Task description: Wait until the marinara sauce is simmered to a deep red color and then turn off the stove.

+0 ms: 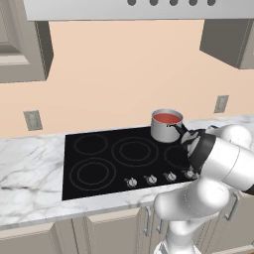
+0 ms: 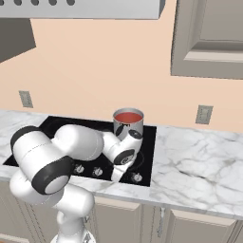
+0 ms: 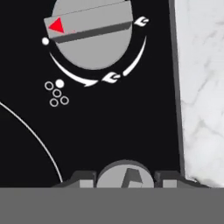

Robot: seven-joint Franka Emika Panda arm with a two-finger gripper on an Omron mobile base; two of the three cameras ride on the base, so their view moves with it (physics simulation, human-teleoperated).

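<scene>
- Sauce colour drives my placement: the marinara sauce [image 1: 167, 118] reads red in its steel saucepan [image 1: 166, 130], which sits on the back right burner of the stove [image 1: 99, 163], behind the knob row.
- My gripper [image 3: 125, 177] hangs over that knob row at the stove's front right corner, where the marble counter [image 3: 201, 87] begins, so the shut-off is within reach.
- My jaws are open wide and I hold nothing.
- Ahead of my fingertips, the knob [image 3: 92, 35] shows a raised bar; its long axis lies across the hand view, slightly tilted, with the red arrow [image 3: 57, 26] pointing to the white dot beside the dial's arc.
</scene>
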